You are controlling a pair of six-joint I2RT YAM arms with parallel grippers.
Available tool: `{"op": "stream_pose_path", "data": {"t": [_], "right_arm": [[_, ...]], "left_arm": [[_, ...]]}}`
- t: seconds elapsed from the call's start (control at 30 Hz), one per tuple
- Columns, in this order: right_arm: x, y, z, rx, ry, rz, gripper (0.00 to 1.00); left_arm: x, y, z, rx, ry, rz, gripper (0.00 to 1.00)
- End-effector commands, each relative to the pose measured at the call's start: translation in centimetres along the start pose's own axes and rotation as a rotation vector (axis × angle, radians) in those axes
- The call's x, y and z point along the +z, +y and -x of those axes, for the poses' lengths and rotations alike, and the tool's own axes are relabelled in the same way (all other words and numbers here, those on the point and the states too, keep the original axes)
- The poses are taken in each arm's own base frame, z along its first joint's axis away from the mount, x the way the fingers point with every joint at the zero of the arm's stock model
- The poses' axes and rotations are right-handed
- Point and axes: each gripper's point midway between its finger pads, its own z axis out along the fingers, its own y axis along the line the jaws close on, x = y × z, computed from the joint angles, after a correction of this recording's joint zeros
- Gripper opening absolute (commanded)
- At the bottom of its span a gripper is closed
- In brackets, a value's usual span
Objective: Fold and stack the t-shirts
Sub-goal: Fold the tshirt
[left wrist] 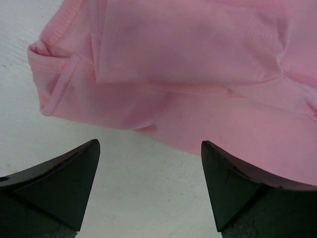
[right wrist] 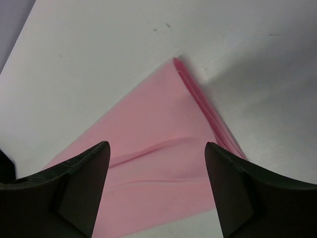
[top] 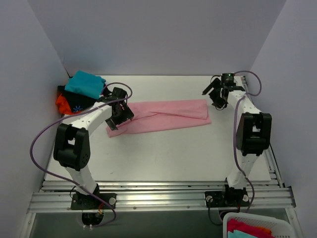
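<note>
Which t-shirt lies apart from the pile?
The pink t-shirt, folded into a long strip and lying alone. The teal t-shirt, black t-shirt and orange-red t-shirt are heaped together in the far-left corner.

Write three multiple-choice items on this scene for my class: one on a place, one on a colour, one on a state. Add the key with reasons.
1. Where on the table does the pile of t-shirts lie?
A. far right corner
B. far left corner
C. near edge, between the arm bases

2. What colour is the top t-shirt of that pile?
A. yellow
B. white
C. teal

3. How does the left claw stand by the pink t-shirt?
A. open, holding nothing
B. shut on the cloth
C. shut on nothing

Key:
1 B: the top view shows the pile against the far left corner.
2 C: the top t-shirt is teal, with black and orange-red cloth under it.
3 A: the left wrist view shows the fingers wide apart, with no cloth between them.
</note>
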Motion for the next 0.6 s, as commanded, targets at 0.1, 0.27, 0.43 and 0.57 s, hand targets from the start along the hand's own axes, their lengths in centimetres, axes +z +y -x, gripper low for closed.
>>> {"op": "stream_pose_path", "data": {"t": [0.1, 0.27, 0.43, 0.57], "right_arm": [[3.1, 2.9, -1.8, -0.108, 0.054, 0.001, 0.73], [4.6, 1.3, -2.6, -0.110, 0.072, -0.058, 0.74], [4.5, -1.8, -1.9, -0.168, 0.033, -0.196, 0.76], [4.3, -3.8, -0.8, -0.190, -0.009, -0.276, 0.76]], "left_arm": [[1.5, -2.6, -0.6, -0.076, 0.057, -0.051, 0.92], [2.4, -2.8, -1.4, -0.094, 0.099, -0.048, 0.92], [2.6, -2.6, -2.5, -0.111, 0.142, -0.049, 0.93], [2.8, -2.2, -2.9, -0.106, 0.153, -0.042, 0.93]]}}
